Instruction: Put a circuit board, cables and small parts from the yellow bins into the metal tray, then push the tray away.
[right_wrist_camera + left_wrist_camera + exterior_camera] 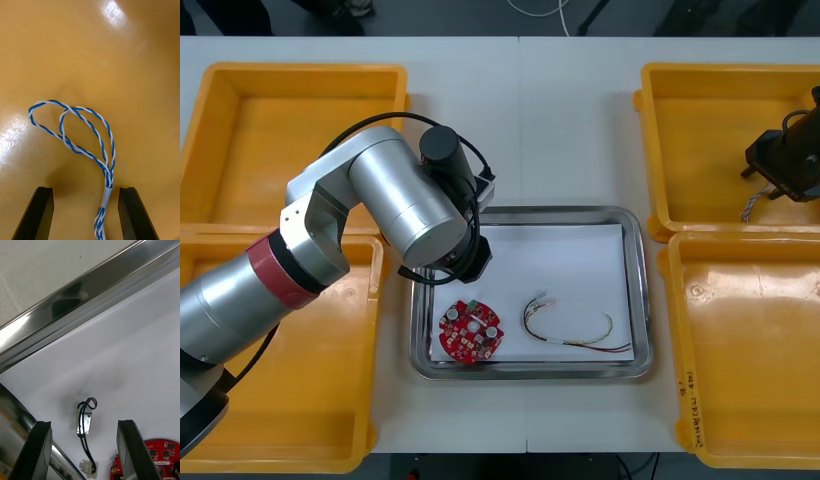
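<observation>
My left gripper (83,424) is open low over the white inside of the metal tray (530,212), at its left part. A black cable (86,416) with a small metal piece and a white plug lies on the tray floor between the fingers (39,450), untouched. A round red circuit board (471,331) and a red and yellow cable (570,325) lie in the tray. My right gripper (86,192) is open in the far right yellow bin (710,140). A twisted blue and white cable (86,146) runs between its fingers (137,213) on the bin floor.
Two yellow bins flank the tray at each side: far left (290,140), near left (310,380), far right and near right (750,350). My left arm (400,200) reaches over the near left bin and the tray's left rim (93,300). Bare table lies beyond the tray.
</observation>
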Tool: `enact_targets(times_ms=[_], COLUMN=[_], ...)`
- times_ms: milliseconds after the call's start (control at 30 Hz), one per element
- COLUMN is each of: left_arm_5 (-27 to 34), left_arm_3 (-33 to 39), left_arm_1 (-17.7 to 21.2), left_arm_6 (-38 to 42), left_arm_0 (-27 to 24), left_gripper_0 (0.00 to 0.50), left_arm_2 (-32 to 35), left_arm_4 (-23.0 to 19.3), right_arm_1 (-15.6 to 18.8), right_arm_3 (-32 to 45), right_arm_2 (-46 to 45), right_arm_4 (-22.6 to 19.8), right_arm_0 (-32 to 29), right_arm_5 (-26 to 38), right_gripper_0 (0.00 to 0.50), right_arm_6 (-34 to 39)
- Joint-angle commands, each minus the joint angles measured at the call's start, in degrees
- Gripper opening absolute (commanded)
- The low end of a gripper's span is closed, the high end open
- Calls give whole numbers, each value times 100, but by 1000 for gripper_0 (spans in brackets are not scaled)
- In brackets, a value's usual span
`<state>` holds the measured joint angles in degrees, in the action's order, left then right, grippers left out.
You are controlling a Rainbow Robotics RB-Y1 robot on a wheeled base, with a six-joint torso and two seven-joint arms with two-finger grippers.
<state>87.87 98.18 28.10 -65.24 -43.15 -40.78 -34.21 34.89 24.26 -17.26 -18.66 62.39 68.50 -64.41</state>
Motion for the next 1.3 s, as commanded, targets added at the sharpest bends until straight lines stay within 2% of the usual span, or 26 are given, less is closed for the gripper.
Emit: enact_targets(times_ms=[33,167,500,533,567,600,633,867,1100,1300], left_arm_5=[151,248,977,1074,1118,1197,1268,1610,2111,2213], left_arm_3=[246,395,993,1054,1081,1142,1213,1415,1406,1292], left_arm_1=[64,81,90,90,90,107,116,292,617,881], left_arm_6=[573,582,591,591,591,591,600,573,433,-130], left_arm_0=[-308,-308,-325,-334,-334,-334,-334,-387,-536,-536], left_gripper_0=[500,500,500,500,500,500,500,500,500,500], left_arm_2=[62,220,888,967,1011,1090,1160,1591,2373,2795], left_arm_4=[-42,-147,-376,-393,-411,-428,-455,-595,-947,-1017], right_arm_1=[-35,-35,-35,-35,-35,-35,-35,-35,9,62], right_arm_3=[62,62,62,62,62,62,62,62,158,677], right_arm_2=[12,12,21,21,21,21,21,12,21,65], right_arm_4=[-67,-120,-392,-436,-445,-480,-498,-507,-498,-384], right_arm_0=[-16,-78,-245,-262,-262,-271,-289,-289,-289,-289], right_arm_5=[-117,-126,-223,-232,-232,-223,-223,-232,-205,243], right_gripper_0=[500,500,500,333,223,44,0,0,0,0], right_arm_6=[210,192,148,148,148,148,148,139,131,104])
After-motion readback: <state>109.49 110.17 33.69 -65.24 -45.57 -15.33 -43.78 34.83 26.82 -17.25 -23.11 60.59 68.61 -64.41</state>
